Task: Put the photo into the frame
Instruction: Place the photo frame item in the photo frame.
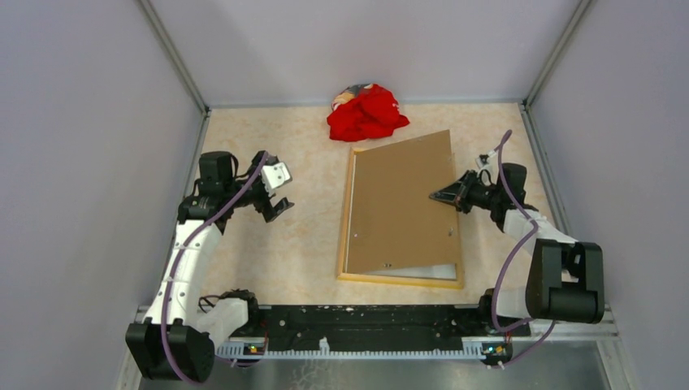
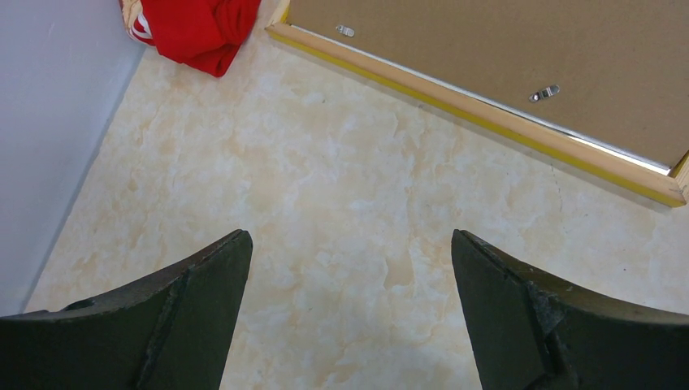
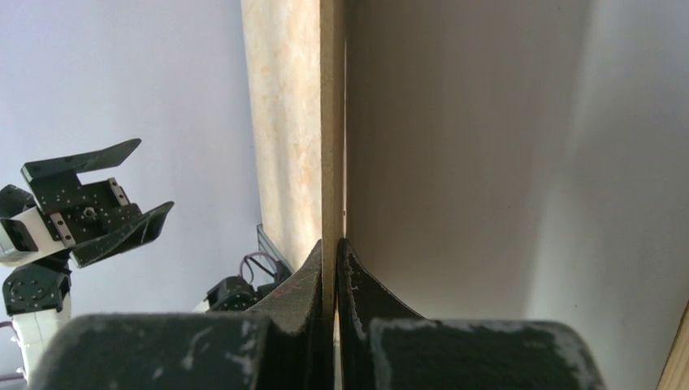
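The frame (image 1: 348, 213) lies face down mid-table, pale wood up with a yellow edge; its left rail shows in the left wrist view (image 2: 487, 119). The brown backing panel (image 1: 402, 203) rests over it, its right edge lifted. My right gripper (image 1: 444, 196) is shut on that edge (image 3: 331, 122). Below the raised panel a plain whitish sheet (image 3: 487, 162) lies in the frame, apparently the photo's white back; a pale strip (image 1: 418, 270) shows at the near end. The printed side is hidden. My left gripper (image 1: 279, 195) hovers open and empty left of the frame (image 2: 349, 237).
A crumpled red cloth (image 1: 367, 112) lies at the back of the table just behind the frame, also in the left wrist view (image 2: 199, 28). Grey walls close in the left, right and back sides. Small metal clips (image 2: 543, 93) sit on the panel.
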`<state>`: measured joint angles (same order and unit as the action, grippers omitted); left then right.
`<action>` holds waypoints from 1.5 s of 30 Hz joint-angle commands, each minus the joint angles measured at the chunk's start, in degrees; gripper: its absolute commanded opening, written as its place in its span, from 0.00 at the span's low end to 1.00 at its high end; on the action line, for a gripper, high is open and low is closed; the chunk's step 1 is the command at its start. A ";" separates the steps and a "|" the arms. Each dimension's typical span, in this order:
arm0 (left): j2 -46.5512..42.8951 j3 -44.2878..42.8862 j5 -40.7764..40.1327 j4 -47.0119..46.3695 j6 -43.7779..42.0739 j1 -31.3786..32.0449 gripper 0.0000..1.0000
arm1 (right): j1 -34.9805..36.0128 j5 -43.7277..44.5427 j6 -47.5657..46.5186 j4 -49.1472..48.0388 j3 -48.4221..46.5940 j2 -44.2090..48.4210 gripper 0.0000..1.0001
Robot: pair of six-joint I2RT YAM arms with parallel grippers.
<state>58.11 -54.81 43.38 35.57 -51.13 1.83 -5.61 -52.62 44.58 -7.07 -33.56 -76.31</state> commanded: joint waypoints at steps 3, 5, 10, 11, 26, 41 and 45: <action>-0.98 0.49 0.32 -2.13 -1.31 -0.10 0.99 | 1.23 -1.78 0.33 -5.50 -3.41 -1.11 0.00; -0.85 0.49 0.24 -2.16 -1.34 -0.10 0.99 | 1.42 -1.78 0.61 -6.00 -3.53 -1.52 0.00; -0.84 0.71 0.13 -2.12 -1.50 -0.08 0.99 | 2.05 -1.31 0.86 -6.93 -3.62 -2.15 0.00; -0.82 0.75 0.05 -2.10 -1.55 -0.10 0.99 | 2.27 -1.14 0.82 -6.94 -3.59 -2.24 0.00; -0.42 0.50 -0.04 -1.70 -2.00 -0.16 0.99 | 4.07 11.51 -11.33 14.04 -9.96 -1.49 0.69; -0.63 0.58 -0.39 -0.80 -2.13 -0.15 0.99 | 10.48 24.25 -15.89 24.07 -14.16 -1.29 0.99; -0.82 0.75 -0.55 -0.44 -2.20 -0.15 0.99 | 11.54 26.55 -15.40 24.73 -14.48 -1.09 0.99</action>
<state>58.13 -54.15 42.33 35.59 -52.49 1.83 4.67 -28.88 29.54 17.58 -45.56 -78.94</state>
